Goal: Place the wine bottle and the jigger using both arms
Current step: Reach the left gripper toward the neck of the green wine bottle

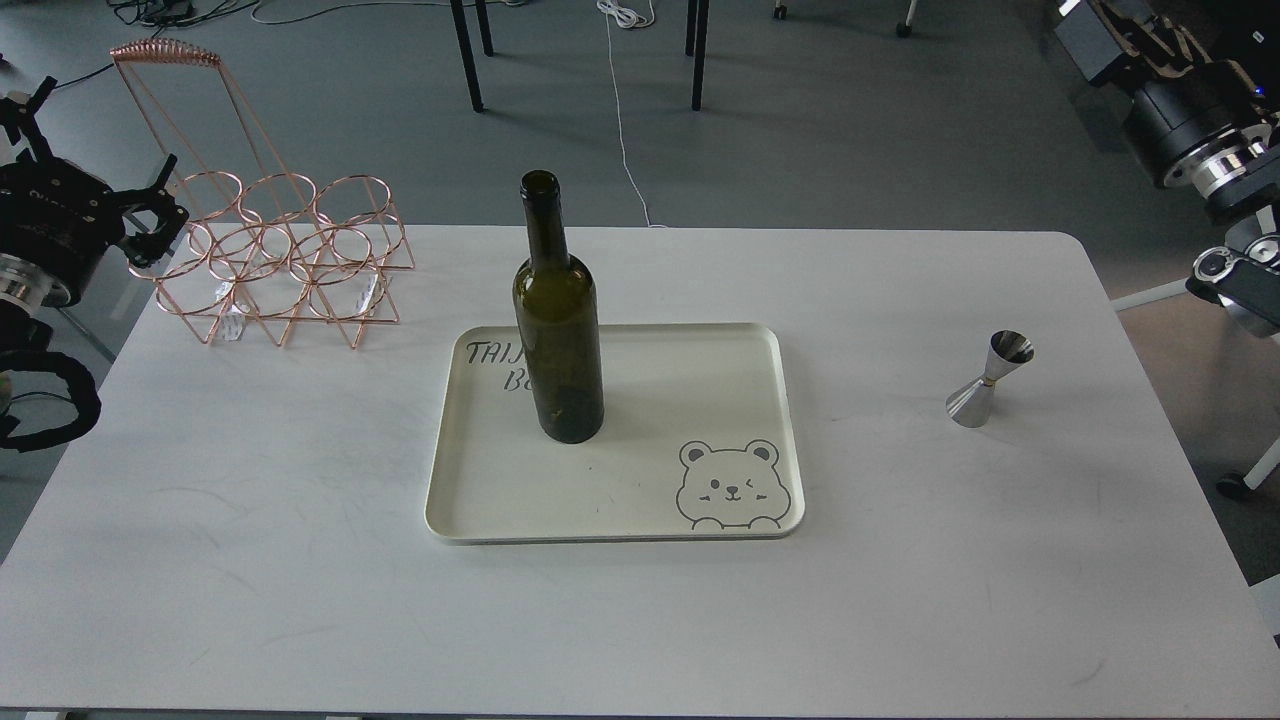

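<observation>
The wine bottle [558, 330] stands upright on the back left part of the cream tray [690, 385] in the middle of the table. The jigger [988, 380] stands upright on the bare table at the right, apart from the tray. My left gripper [158, 222] is open and empty at the left table edge, beside the copper wire rack. My right gripper [1100, 25] is raised high at the top right, far above the jigger, partly cut off by the frame edge; its fingers look spread and hold nothing.
A copper wire bottle rack [280, 255] with ring slots and a tall handle stands at the back left of the white table [300, 560]. The tray bears a bear drawing [732, 485] at its front right corner. Chair and table legs stand on the floor behind.
</observation>
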